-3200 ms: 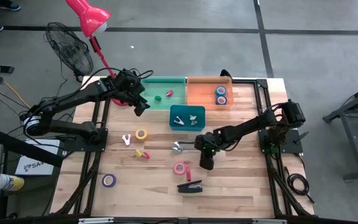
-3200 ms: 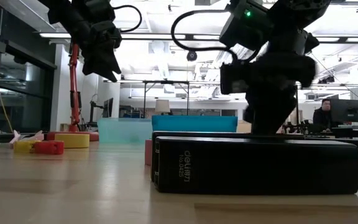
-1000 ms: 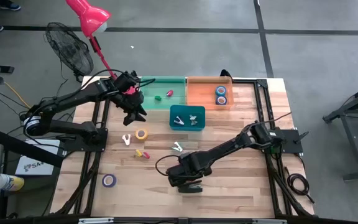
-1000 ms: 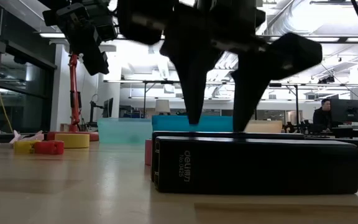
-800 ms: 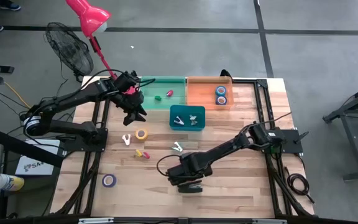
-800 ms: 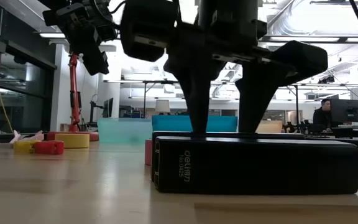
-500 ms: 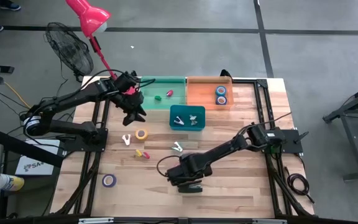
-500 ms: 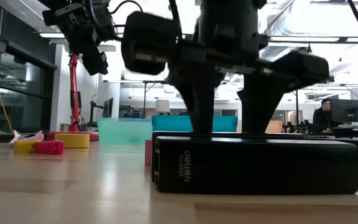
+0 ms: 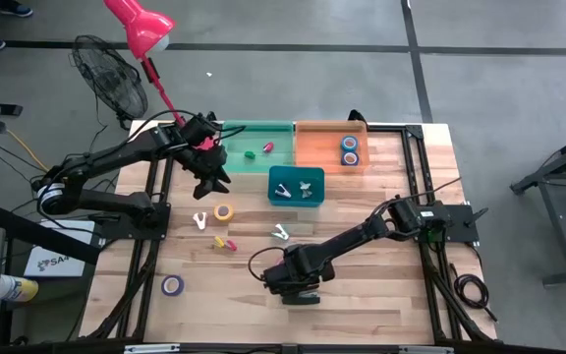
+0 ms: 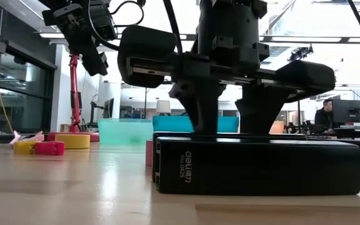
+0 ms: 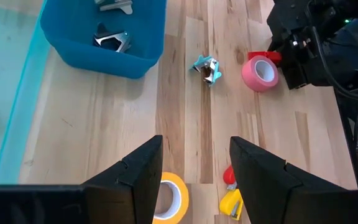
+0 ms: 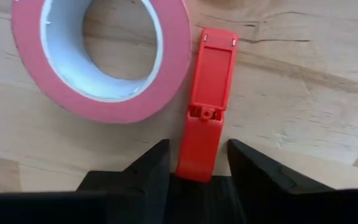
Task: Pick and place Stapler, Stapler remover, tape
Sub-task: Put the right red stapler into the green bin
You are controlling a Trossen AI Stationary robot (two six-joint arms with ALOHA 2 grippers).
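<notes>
Surveying the table from above, with twelve o'clock at the far edge where the bins sit:

- Right gripper (image 12: 197, 155): low over the table near six o'clock. Jaws part-open and straddling one end of the red stapler (image 12: 207, 102), with a thin gap showing on each side. Nothing is held.
- Red stapler: small, flat on the wood, just beside the pink tape (image 12: 101, 56) on its three o'clock side.
- Black stapler (image 9: 301, 296): long, lying flat at six o'clock, just on the six o'clock side of the right gripper. In the low view its body fills the foreground, and the gripper's fingers come down behind its top edge.
- Left gripper (image 9: 214, 180): hanging above the table around ten o'clock, near the green tray (image 9: 258, 133). Fingers (image 11: 135, 174) stand apart and hold nothing.
- Yellow tape (image 9: 223, 212): at nine o'clock, flat on the wood.
- Purple tape (image 9: 172, 285): at eight o'clock, well apart from the rest.
- Blue tape rolls (image 9: 349, 149): two, inside the orange bin (image 9: 312, 147) at one o'clock.
- Teal bin (image 9: 296, 199): near the centre, with metal staple removers (image 11: 110, 40) inside.
- Loose staple remover (image 9: 280, 233): on the wood just at six o'clock of the teal bin.
- White staple remover (image 9: 200, 221): at nine o'clock of the yellow tape.
- Small yellow-and-red item (image 9: 224, 242): at six o'clock of the yellow tape. What it is cannot be told.
</notes>
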